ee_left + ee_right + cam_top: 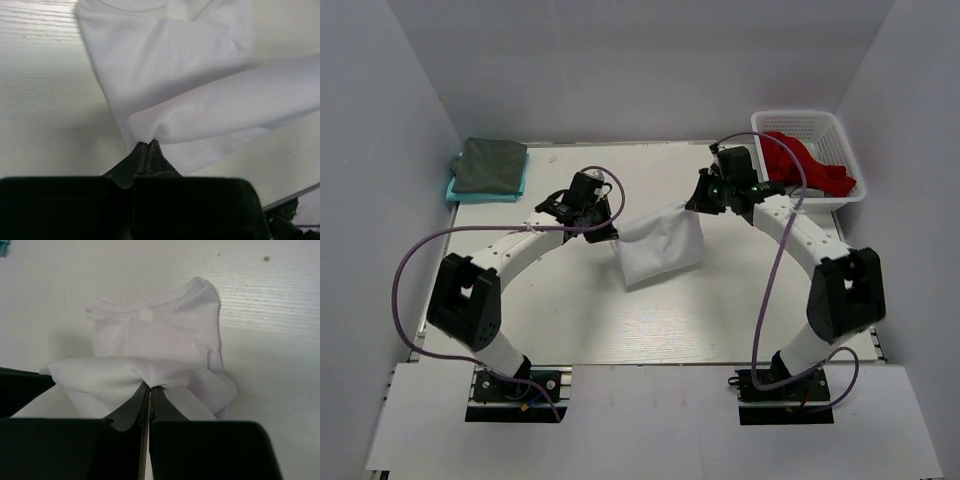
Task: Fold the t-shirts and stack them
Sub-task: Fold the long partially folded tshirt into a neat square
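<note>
**White t-shirt pinched at two corners, mid-worktop**

From above, the white t-shirt [660, 248] sits near the middle of the worktop [720, 330], strung between the two arms. The left pincer [609, 230] nips its left upper corner and the right pincer [697, 205] its right upper corner. The top edge is lifted and the rest drapes toward the near edge. At the far left corner a dark grey-green t-shirt [490, 163] lies folded on a teal t-shirt [515, 192]. By the far right corner, red cloth [807, 162] is heaped in a white basket [848, 150].

From the left wrist, the left pincer [148, 145] is clamped tight, its tips meeting on a fold of the white t-shirt [175, 75]. The cloth fans up and away from the tips over the pale worktop.

From the right wrist, the right pincer [150, 388] is likewise squeezed closed, with only a thin slit between the fingers. A bunched fold of the white t-shirt [160, 335] is caught at the tips. The shirt's collar lies just beyond, flat on the worktop.
</note>
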`<action>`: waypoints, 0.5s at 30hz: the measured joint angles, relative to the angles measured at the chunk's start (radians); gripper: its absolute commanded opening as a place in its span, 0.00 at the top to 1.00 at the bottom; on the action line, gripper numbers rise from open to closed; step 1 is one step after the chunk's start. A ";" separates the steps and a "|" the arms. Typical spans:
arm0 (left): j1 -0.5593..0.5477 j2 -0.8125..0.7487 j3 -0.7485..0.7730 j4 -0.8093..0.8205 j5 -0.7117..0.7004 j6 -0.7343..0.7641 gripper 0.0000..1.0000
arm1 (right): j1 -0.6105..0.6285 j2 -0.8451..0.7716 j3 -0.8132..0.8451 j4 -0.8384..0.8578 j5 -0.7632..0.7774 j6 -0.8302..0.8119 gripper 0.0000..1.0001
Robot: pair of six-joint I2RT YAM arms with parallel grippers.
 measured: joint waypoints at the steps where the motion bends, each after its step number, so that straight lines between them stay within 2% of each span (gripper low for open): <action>1: 0.010 0.022 0.003 0.006 -0.006 -0.002 1.00 | -0.003 0.038 0.026 -0.003 -0.005 -0.002 1.00; 10: 0.106 0.187 0.132 0.072 -0.055 -0.016 1.00 | -0.033 0.347 0.253 0.023 -0.039 -0.015 1.00; 11: 0.111 0.210 0.154 0.078 -0.062 -0.012 0.95 | -0.036 0.372 0.273 0.026 -0.040 -0.015 1.00; 13: 0.127 0.267 0.205 0.092 -0.072 0.001 0.76 | -0.042 0.423 0.312 0.028 -0.045 -0.015 1.00; 14: 0.133 0.299 0.233 0.094 -0.076 0.010 0.40 | -0.044 0.445 0.332 0.028 -0.048 -0.015 0.87; 15: 0.138 0.330 0.261 0.097 -0.076 0.025 0.19 | -0.047 0.472 0.356 0.027 -0.052 -0.015 0.64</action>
